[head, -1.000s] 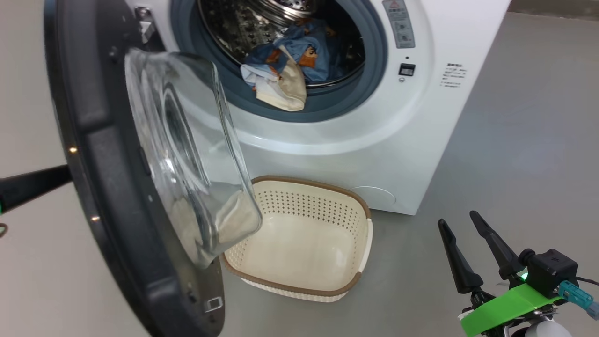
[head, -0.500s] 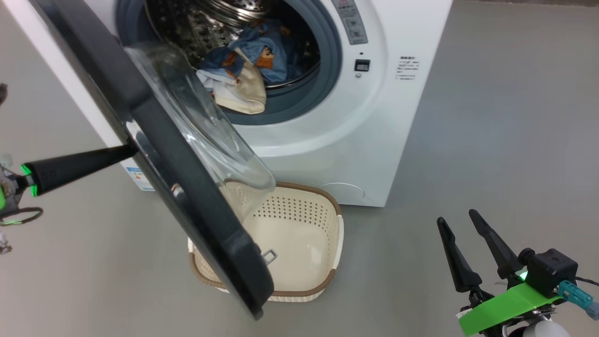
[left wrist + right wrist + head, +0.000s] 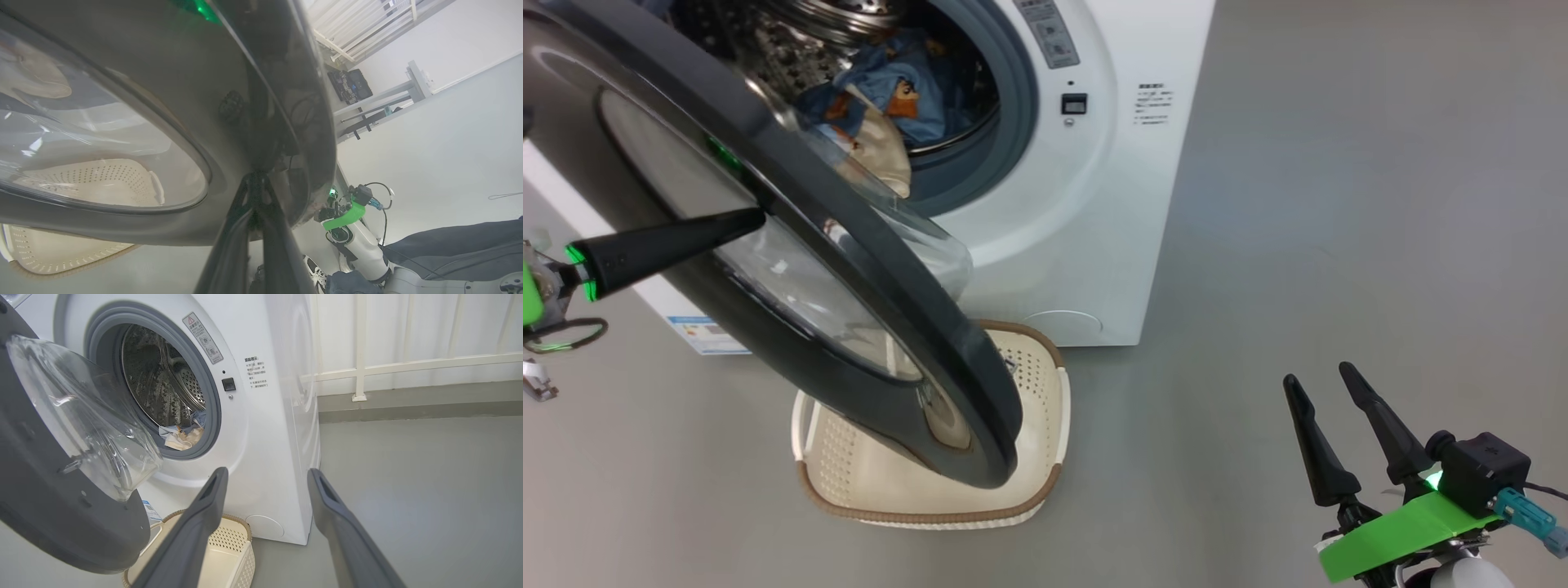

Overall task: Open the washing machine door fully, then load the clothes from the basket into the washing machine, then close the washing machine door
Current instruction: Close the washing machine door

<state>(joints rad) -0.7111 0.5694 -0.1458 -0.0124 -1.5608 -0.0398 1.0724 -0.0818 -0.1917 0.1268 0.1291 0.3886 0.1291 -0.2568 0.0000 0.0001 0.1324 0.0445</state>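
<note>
The washing machine (image 3: 1094,204) stands with its mouth uncovered, and the clothes (image 3: 882,90), blue printed fabric with a beige piece, lie in the steel drum. The washing machine door (image 3: 931,327) hangs half swung, its glossy outer face toward me, above the cream basket (image 3: 931,516), which looks empty. My left gripper (image 3: 752,219) is shut, with its tip against the door's outer face; in the left wrist view the left gripper (image 3: 255,179) meets the black rim. My right gripper (image 3: 1319,377) is open at lower right, holding nothing. The right wrist view shows the right gripper (image 3: 266,473), door (image 3: 61,498), clothes (image 3: 182,437) and basket (image 3: 229,547).
Bare grey floor (image 3: 1339,204) spreads to the right of the machine. A white railing (image 3: 359,367) runs along the wall behind it. In the left wrist view a shoe (image 3: 314,269) and a dark trouser leg (image 3: 449,249) of a person show near my right arm.
The door has swung from wide open toward the machine, outer face now toward me, with my left gripper against it. The head camera has shifted. The right gripper has moved a little sideways.
</note>
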